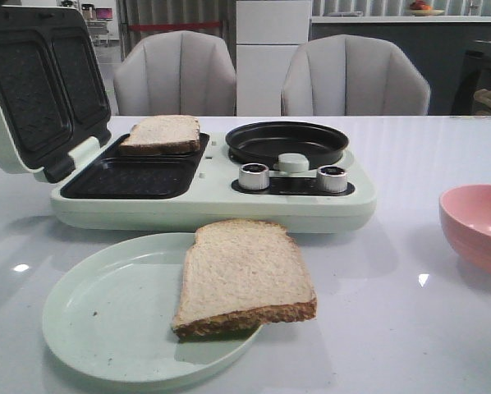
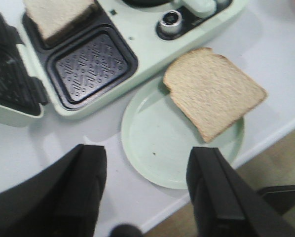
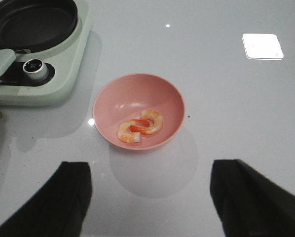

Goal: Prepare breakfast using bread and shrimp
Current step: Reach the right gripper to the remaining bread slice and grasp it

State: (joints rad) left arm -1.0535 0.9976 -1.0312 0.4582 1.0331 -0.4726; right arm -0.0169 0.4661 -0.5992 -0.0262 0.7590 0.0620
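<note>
Judging progress as partial: one pale crusted bread slice [image 1: 162,133] lay in the far well of the mint-green breakfast maker [image 1: 213,205]; the second slice [image 1: 244,277] waited on the pale green round plate [image 1: 106,320]. Curled orange-pink shrimp [image 3: 140,127] sat in the pink bowl [image 3: 113,98], cooked. Left gripper [image 2: 150,192] gaped partway and right gripper [image 3: 150,197] wide, both empty

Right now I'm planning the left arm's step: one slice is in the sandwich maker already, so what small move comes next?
Probably lower the open left gripper onto the bread slice overhanging the plate: the front grill slot is bare, and nothing is held.
</note>
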